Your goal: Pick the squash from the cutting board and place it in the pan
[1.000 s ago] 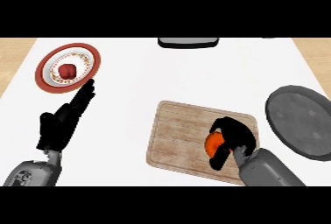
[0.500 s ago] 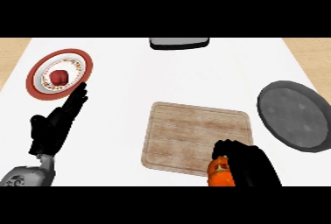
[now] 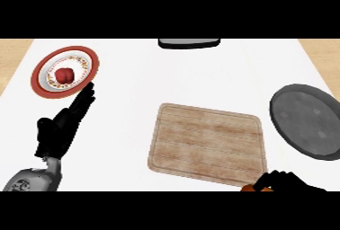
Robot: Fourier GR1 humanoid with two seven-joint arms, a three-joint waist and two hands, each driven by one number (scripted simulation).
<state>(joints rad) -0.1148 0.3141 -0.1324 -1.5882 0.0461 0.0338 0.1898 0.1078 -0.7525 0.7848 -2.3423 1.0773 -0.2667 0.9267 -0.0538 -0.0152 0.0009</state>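
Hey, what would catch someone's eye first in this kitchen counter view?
The bare pale wooden cutting board at centre stands out, with the dark grey round pan to its right. At the lower edge, the black right robot hand curls round a sliver of orange squash.

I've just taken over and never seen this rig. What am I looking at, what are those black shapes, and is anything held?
This is one view from the robot's head, looking steeply down at a kitchen counter. The black shapes are its hands. The left hand rests open near a plate with a red item. The right hand, at the bottom edge, curls round the orange squash, mostly hiding it. The cutting board lies in the middle; the pan sits to its right.
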